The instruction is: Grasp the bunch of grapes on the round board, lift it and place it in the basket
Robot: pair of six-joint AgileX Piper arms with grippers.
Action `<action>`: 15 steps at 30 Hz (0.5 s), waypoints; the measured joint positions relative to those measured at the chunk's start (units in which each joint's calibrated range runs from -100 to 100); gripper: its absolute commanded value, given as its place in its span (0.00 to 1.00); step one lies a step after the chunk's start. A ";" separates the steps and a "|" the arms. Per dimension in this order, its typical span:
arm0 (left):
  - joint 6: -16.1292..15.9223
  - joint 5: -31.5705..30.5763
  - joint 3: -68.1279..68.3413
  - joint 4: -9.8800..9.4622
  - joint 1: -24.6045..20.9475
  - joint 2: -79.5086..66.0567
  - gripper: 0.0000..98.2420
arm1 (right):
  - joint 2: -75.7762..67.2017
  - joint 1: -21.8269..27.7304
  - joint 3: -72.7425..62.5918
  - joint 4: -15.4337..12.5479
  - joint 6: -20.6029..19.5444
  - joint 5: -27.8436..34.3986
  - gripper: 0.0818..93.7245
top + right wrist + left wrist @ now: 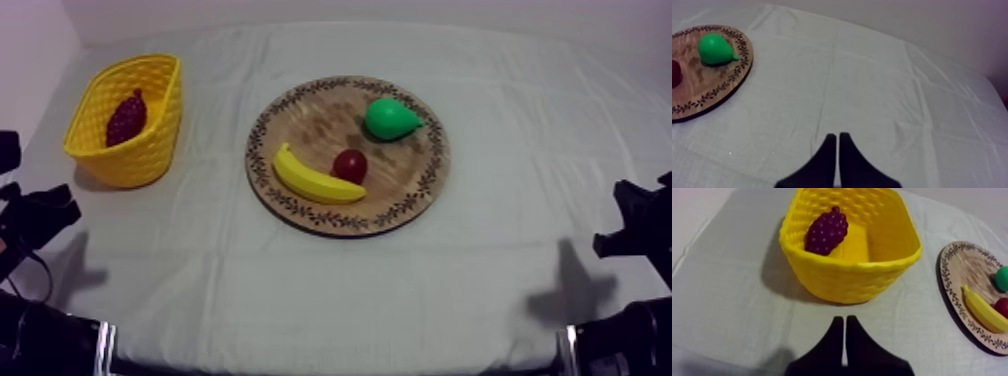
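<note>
The bunch of grapes [826, 231] lies inside the yellow basket [852, 278], apparently leaning on its far wall, near the far left corner of the tabletop [350, 290]. The wooden board [310, 125] sits mid-tabletop and carries a banana [315, 180] at its near side, a small red fruit [349, 165] just beside the banana, and a pear [390, 118] farther back. The left tool [843, 319] hangs over bare tabletop just short of the basket, its fingers pressed together on nothing. The right tool [837, 135], likewise closed and empty, sits toward the right edge, well apart from the board.
</note>
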 measured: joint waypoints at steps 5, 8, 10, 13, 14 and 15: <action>-1.55 -2.92 3.14 1.11 0.10 -4.42 0.00 | 0.00 0.00 0.00 0.00 0.00 0.00 0.00; -2.28 -5.69 3.98 1.70 -0.61 -5.91 0.00 | 0.00 0.00 0.00 0.00 0.00 0.00 0.00; -2.80 -7.14 4.19 1.97 -0.95 -7.27 0.00 | 0.00 0.00 0.00 0.00 0.00 0.00 0.00; -3.78 -8.19 4.24 2.35 -0.80 -9.00 0.00 | 0.00 0.00 0.00 0.00 0.00 0.00 0.00; -4.04 -8.29 4.24 2.41 -0.70 -9.49 0.00 | 0.00 0.00 0.00 0.00 0.00 0.00 0.00; -4.28 -8.29 4.24 2.50 -0.61 -9.99 0.00 | 0.00 0.00 0.00 0.00 0.00 0.00 0.00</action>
